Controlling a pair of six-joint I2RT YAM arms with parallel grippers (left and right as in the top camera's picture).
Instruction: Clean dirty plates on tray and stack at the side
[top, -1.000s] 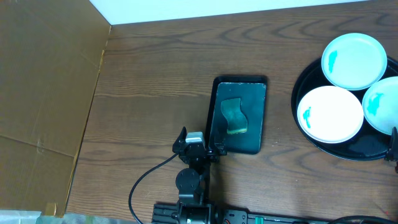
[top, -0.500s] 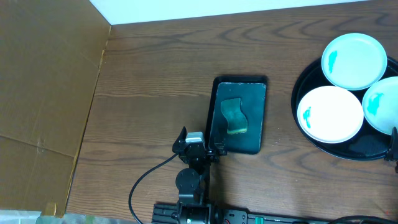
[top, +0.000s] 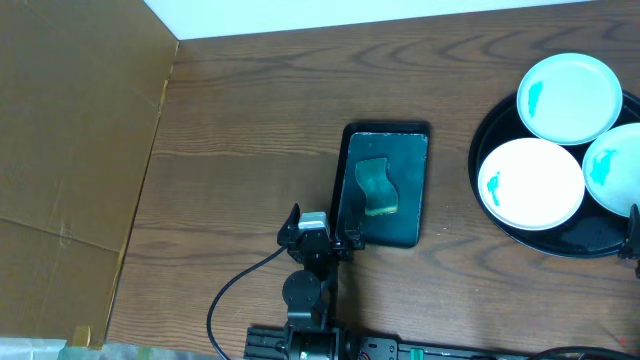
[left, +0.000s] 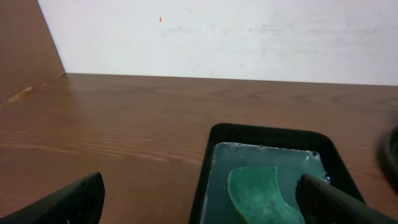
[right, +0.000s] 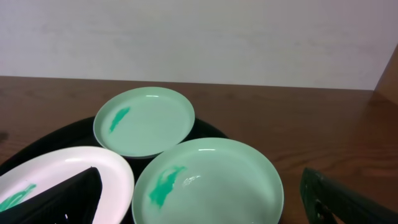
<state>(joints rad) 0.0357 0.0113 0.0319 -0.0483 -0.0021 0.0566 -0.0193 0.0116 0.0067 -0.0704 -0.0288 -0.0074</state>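
now both gape empty — left pincer (left: 199, 208) at rectangular tray (left: 204, 168) edge, right pincer (right: 205, 202) near plates (right: 211, 168).

No change seen since a second ago: no shift of plates (top: 531, 183), tray (top: 588, 238), left hand (left: 199, 208) or right hand (right: 205, 199).

Left: the cardboard panel (top: 70, 150) walls you off.
Centre: the rectangular tray (top: 410, 215), sponge (top: 376, 187) inside, blocks low passes.
Right: three plates (top: 530, 183) crowd the round tray (top: 590, 238).
Between: bare table (top: 250, 150) lets you pass.
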